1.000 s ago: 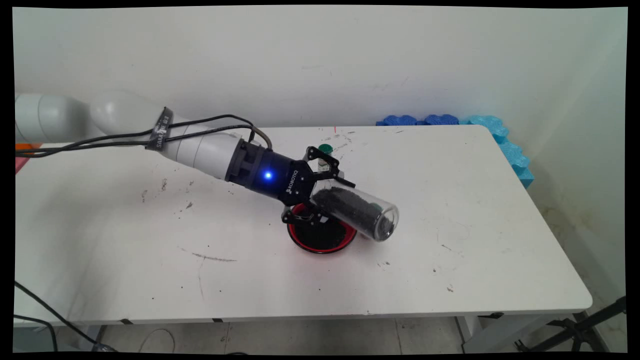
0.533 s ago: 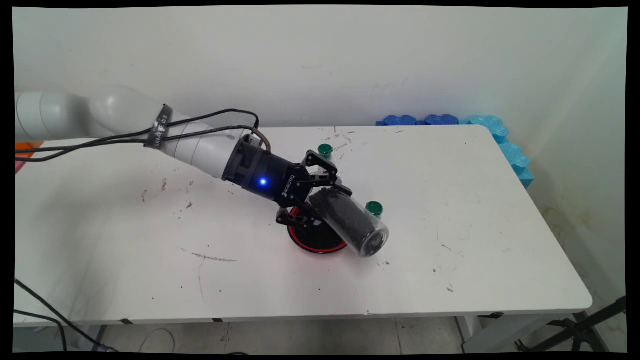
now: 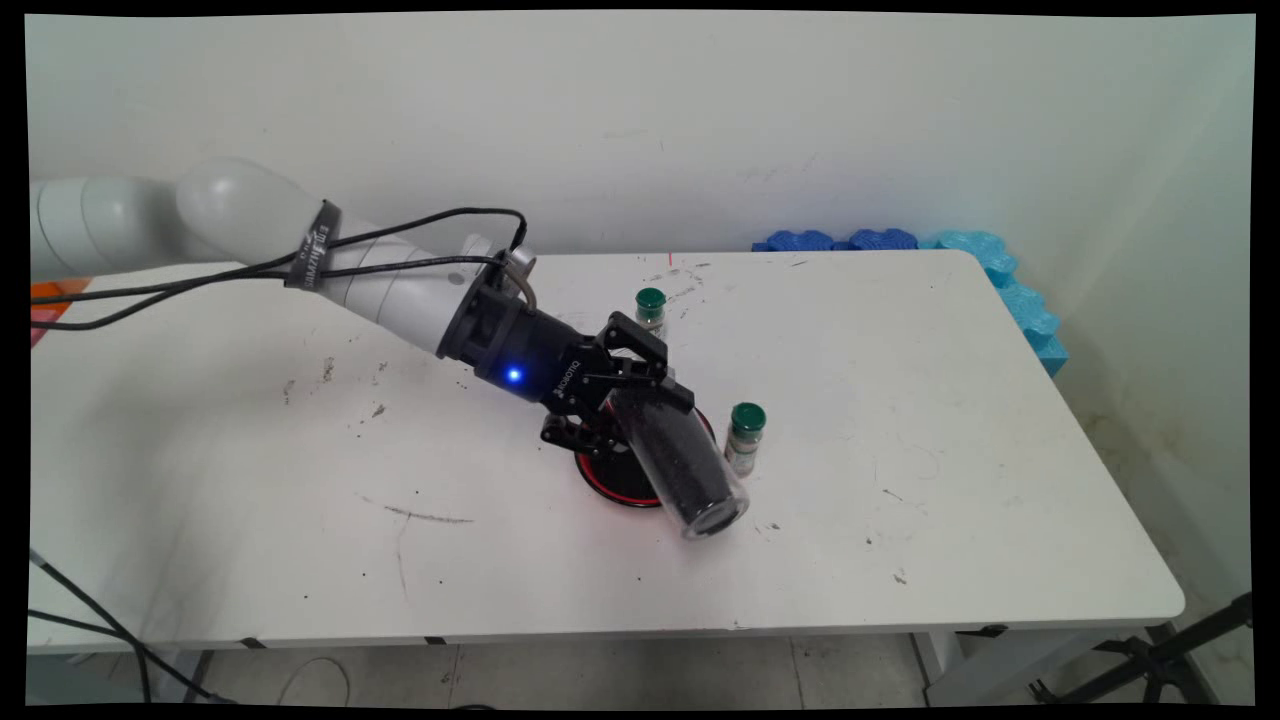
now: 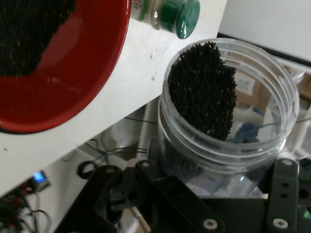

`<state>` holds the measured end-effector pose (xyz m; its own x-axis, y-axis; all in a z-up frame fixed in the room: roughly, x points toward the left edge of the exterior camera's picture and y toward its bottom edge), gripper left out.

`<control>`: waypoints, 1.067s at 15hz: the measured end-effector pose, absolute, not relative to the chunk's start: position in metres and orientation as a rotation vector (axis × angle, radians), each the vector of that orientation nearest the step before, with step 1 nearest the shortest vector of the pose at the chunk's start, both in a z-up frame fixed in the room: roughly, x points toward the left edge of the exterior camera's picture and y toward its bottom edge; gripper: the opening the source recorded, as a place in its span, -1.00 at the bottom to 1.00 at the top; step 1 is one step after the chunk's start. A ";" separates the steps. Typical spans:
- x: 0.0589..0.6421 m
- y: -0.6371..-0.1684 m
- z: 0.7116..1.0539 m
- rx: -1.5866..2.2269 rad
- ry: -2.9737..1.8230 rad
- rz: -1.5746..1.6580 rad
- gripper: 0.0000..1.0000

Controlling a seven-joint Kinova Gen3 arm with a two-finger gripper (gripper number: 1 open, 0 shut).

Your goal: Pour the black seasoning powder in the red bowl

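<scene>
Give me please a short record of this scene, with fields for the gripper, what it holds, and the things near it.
gripper: gripper, shut on the clear jar, low over the table
held: clear jar, tilted with its closed base toward the table's near side
contents: black granules inside the clear jar, reaching close to its rim
below: red bowl, with black granules in it, on the table
near: green-capped vial, upright, right of the red bowl
far: second green-capped vial, upright, behind the gripper
</scene>
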<state>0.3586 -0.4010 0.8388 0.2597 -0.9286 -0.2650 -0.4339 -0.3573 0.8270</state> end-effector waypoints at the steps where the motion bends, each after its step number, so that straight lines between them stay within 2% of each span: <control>1: 0.359 -0.402 0.840 1.884 -1.276 -0.994 -1.00; 16: 0.362 -0.415 0.875 1.487 -1.669 -0.658 -1.00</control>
<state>0.3620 -0.4154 0.8755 -0.0006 -0.9766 0.2153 -0.5671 0.1776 0.8042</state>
